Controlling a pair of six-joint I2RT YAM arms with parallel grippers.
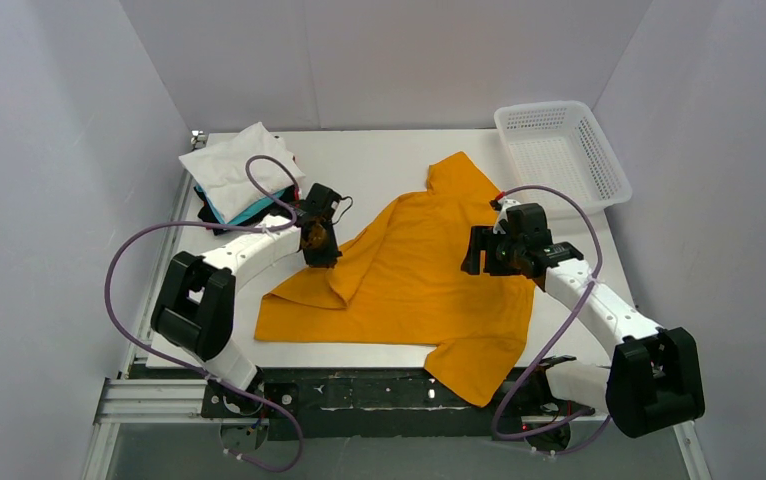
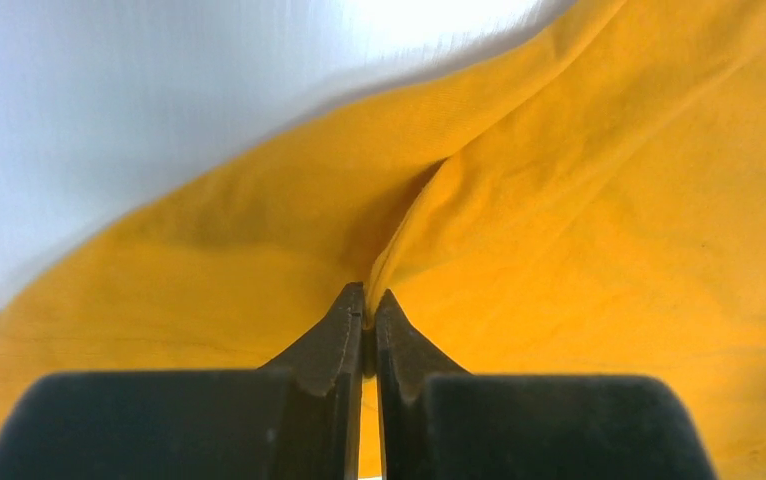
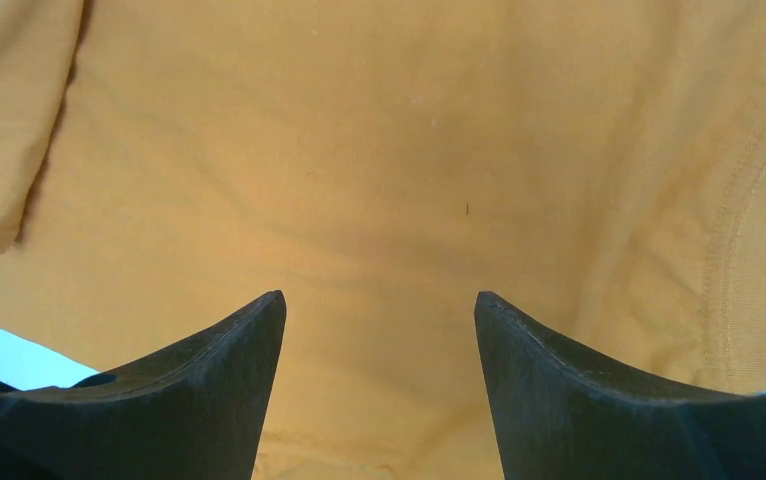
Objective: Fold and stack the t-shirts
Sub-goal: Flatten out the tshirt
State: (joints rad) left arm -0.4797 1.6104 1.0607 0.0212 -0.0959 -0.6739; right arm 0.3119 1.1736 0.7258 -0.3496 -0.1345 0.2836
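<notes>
A plain orange-yellow t-shirt (image 1: 419, 275) lies spread across the middle of the table, one sleeve hanging over the near edge. My left gripper (image 1: 321, 250) is shut on a pinched fold of its left edge (image 2: 399, 250), lifting the cloth into a ridge. My right gripper (image 1: 481, 262) is open and empty, hovering over the shirt's right part; the cloth (image 3: 379, 200) fills the view between its fingers. A pile of folded shirts, a white one (image 1: 237, 165) on top with teal (image 1: 249, 213) and black below, sits at the back left.
A white plastic mesh basket (image 1: 559, 150) stands at the back right corner. Bare white table (image 1: 379, 160) shows at the back centre. Grey walls close in the left, back and right sides.
</notes>
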